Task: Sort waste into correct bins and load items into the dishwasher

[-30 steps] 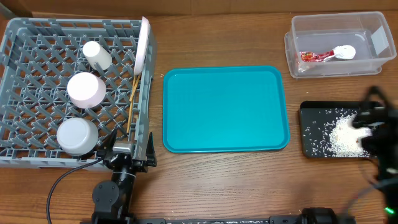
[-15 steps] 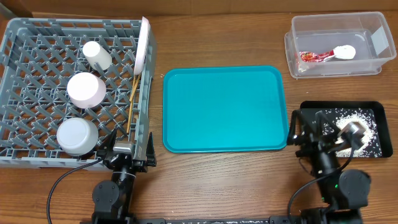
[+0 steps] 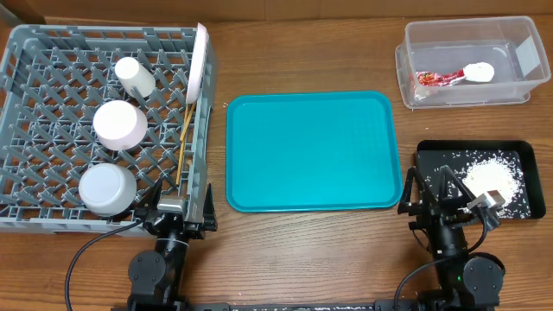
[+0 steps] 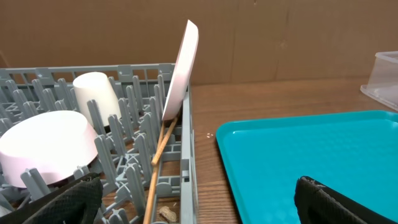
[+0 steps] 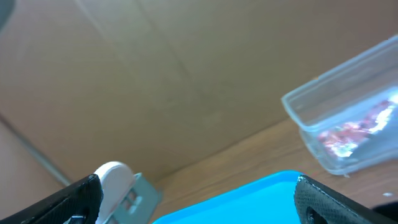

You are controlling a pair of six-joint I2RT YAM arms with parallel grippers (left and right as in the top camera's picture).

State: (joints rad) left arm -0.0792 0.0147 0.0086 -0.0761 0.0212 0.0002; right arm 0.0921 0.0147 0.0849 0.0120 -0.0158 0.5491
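since a second ago the right gripper (image 3: 429, 192) has moved left and down over the near left corner of the black tray (image 3: 429, 155); the left gripper (image 3: 177, 200) has not moved. from overhead, we see both released and empty. the rack (image 3: 104, 33) holds the cup (image 3: 135, 76), two bowls (image 3: 119, 123) (image 3: 107, 188), the upright plate (image 3: 200, 60) and the chopsticks (image 3: 184, 142). the wrapper (image 3: 436, 79) and scrap (image 3: 479, 72) lie in the tub (image 3: 518, 52); the crumbs (image 3: 497, 173) lie in the black tray. the teal tray (image 3: 259, 130) sits between. at the left wrist, we see fingers (image 4: 68, 202) spread wide, the chopsticks leaning under the plate. at the right wrist, fingers (image 5: 56, 202) are spread wide, the wrapper showing through the tub wall.
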